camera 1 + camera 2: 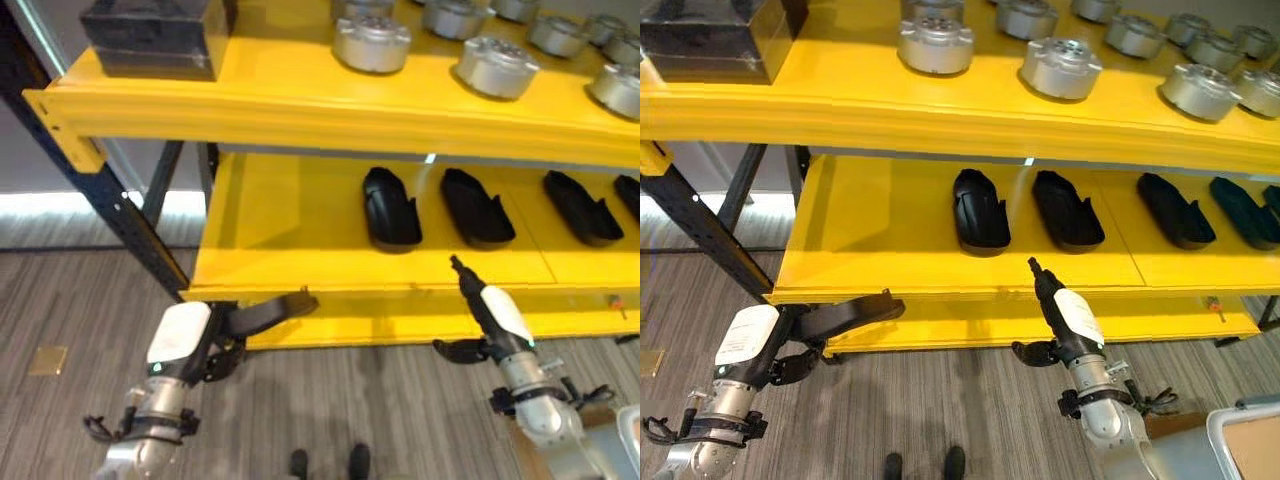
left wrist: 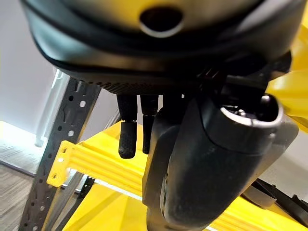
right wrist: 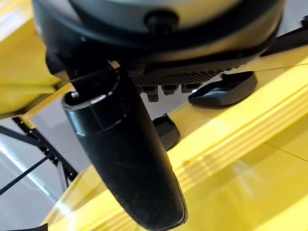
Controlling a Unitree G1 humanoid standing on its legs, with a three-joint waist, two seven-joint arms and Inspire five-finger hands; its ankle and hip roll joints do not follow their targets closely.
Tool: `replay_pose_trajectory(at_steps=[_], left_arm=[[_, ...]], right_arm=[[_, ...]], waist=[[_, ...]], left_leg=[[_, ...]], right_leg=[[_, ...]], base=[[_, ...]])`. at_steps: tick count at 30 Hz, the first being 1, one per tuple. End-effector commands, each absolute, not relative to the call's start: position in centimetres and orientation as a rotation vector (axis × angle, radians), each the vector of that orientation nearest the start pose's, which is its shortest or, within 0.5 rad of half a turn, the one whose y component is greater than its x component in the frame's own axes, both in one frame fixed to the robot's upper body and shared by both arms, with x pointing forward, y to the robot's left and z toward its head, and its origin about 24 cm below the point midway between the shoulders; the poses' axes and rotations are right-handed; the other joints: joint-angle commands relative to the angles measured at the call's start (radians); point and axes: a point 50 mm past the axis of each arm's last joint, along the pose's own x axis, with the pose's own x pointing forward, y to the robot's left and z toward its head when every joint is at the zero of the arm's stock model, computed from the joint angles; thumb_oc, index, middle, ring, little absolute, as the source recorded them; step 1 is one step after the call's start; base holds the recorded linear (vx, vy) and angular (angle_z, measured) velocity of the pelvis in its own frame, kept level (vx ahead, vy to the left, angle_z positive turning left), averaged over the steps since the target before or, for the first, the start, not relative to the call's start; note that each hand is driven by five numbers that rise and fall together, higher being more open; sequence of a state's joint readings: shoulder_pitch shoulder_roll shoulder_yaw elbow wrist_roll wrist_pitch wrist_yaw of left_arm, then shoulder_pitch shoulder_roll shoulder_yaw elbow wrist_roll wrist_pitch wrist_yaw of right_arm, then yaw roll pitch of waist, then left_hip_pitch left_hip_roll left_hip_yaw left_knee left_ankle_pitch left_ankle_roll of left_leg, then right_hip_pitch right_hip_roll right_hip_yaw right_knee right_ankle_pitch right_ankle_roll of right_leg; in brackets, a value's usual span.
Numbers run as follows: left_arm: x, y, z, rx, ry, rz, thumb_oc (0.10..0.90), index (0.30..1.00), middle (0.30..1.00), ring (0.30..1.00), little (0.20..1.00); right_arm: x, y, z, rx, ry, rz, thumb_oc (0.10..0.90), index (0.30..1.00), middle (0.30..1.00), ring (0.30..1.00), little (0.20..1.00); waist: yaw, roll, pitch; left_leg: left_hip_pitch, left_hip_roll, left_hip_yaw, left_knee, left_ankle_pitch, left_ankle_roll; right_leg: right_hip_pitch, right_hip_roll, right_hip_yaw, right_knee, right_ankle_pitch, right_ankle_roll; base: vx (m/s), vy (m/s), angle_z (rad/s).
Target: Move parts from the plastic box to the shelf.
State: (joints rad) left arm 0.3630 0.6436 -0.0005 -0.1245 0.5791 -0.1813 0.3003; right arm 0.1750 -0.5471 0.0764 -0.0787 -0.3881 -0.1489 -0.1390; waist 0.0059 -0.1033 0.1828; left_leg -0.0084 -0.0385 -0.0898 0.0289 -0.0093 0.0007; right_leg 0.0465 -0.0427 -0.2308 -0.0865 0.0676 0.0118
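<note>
Left hand (image 1: pixel 215 335): hanging in front of the shelf's lower front edge, holding a black part, fingers lying straight and pointing toward the shelf, thumb standing apart.
Right hand (image 1: pixel 480 300): reaching up at the lower deck's front edge, fingers running straight toward the shelf, thumb sticking out sideways, holding nothing.
Other black parts (image 1: pixel 390 208): lying in a row on the lower deck, well apart from both hands; each one is resting with its long axis running front to back, narrow end pointing to the rear.
Yellow shelf (image 1: pixel 290 225): carrying the black parts below and the round items above.
Silver round parts (image 1: pixel 371 42): sitting flat on the upper deck.
Black case (image 1: pixel 155 35): standing at the upper deck's left end.
Floor (image 1: pixel 70 300): grey planks, lying under both hands.
</note>
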Motion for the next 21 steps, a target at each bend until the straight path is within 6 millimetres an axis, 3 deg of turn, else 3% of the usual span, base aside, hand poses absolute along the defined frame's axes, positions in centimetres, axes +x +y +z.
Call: replay_pose_trajectory(at_steps=[1,4,5,7,8,9,10,12,17,21], left_arm=[[20.2,23.8,10.7,1.077,-0.43,0.111,0.4,0.3,0.3,0.3,0.3],[20.3,23.8,10.8,1.069,-0.436,0.119,0.4,0.3,0.3,0.3,0.3],[20.3,23.9,10.9,1.069,-0.44,0.123,0.4,0.3,0.3,0.3,0.3],[20.3,23.9,11.2,1.071,-0.453,0.133,0.4,0.3,0.3,0.3,0.3],[20.5,23.8,11.5,1.075,-0.47,0.138,0.4,0.3,0.3,0.3,0.3],[20.7,23.8,11.8,1.079,-0.489,0.146,0.4,0.3,0.3,0.3,0.3],[20.7,23.7,11.9,1.07,-0.495,0.15,0.4,0.3,0.3,0.3,0.3],[20.6,23.4,11.9,1.073,-0.505,0.131,0.4,0.3,0.3,0.3,0.3],[20.3,23.9,11.5,1.113,-0.465,0.099,0.4,0.3,0.3,0.3,0.3],[19.9,24.4,11.3,1.133,-0.441,0.112,0.4,0.3,0.3,0.3,0.3]], right_arm=[[23.5,-23.0,10.7,-0.903,-0.366,-0.022,0.9,1.0,1.0,1.0,1.0],[23.6,-22.9,11.0,-0.914,-0.381,-0.023,0.9,1.0,1.0,1.0,1.0],[23.6,-23.1,11.1,-0.92,-0.383,-0.033,0.9,1.0,1.0,1.0,1.0],[23.6,-23.4,11.1,-0.929,-0.378,-0.056,0.9,1.0,1.0,1.0,1.0],[23.5,-23.7,10.8,-0.931,-0.362,-0.083,0.9,1.0,1.0,1.0,1.0],[23.4,-23.9,10.5,-0.929,-0.353,-0.1,0.9,1.0,1.0,1.0,1.0],[23.3,-23.9,9.9,-0.933,-0.329,-0.09,0.9,1.0,1.0,1.0,1.0],[23.0,-24.0,9.5,-0.948,-0.306,-0.084,0.9,1.0,1.0,1.0,1.0],[22.5,-23.5,8.2,-0.93,-0.248,-0.06,0.9,1.0,1.0,1.0,1.0],[22.3,-23.1,7.8,-0.931,-0.231,-0.029,0.9,1.0,1.0,1.0,1.0]], waist=[[0.008,0.022,-0.021],[0.016,0.023,-0.003],[0.013,0.024,0.0],[-0.001,0.02,0.0],[-0.011,0.019,-0.007],[-0.015,0.04,-0.02],[-0.019,0.063,-0.033],[-0.027,0.075,-0.048],[-0.027,0.057,-0.071],[-0.025,0.043,-0.079]], left_leg=[[-0.05,0.054,0.059,0.281,-0.066,-0.051],[-0.104,0.049,0.038,0.366,-0.034,-0.061],[-0.118,0.068,0.046,0.363,-0.027,-0.062],[-0.109,0.157,0.097,0.281,-0.028,-0.066],[-0.088,0.248,0.126,0.099,0.039,-0.077],[-0.063,0.29,0.106,-0.049,0.136,-0.105],[-0.032,0.282,0.098,-0.078,0.113,-0.106],[-0.006,0.27,0.125,-0.104,0.113,-0.11],[0.075,0.2,0.18,-0.114,0.047,-0.074],[0.085,0.19,0.198,-0.116,0.031,-0.065]], right_leg=[[-0.059,-0.018,-0.03,0.105,-0.054,0.028],[-0.051,-0.02,-0.042,0.098,-0.055,0.021],[-0.05,-0.022,-0.051,0.096,-0.058,0.021],[-0.048,-0.037,-0.073,0.099,-0.067,0.028],[-0.05,-0.056,-0.092,0.1,-0.069,0.043],[-0.049,-0.057,-0.085,0.105,-0.083,0.057],[-0.046,-0.056,-0.073,0.115,-0.091,0.061],[-0.04,-0.065,-0.074,0.114,-0.083,0.061],[-0.005,-0.114,-0.032,0.098,-0.061,0.101],[-0.003,-0.122,-0.021,0.084,-0.052,0.113]], base=[[-0.04,-0.034,0.32],[-0.01,-0.031,0.2],[0.0,-0.003,0.07],[0.04,0.059,0.39],[0.12,0.208,0.71],[0.14,0.308,0.7],[0.14,0.3,0.38],[0.12,0.222,-0.45],[0.12,0.219,-0.25],[0.04,0.067,-0.21]])
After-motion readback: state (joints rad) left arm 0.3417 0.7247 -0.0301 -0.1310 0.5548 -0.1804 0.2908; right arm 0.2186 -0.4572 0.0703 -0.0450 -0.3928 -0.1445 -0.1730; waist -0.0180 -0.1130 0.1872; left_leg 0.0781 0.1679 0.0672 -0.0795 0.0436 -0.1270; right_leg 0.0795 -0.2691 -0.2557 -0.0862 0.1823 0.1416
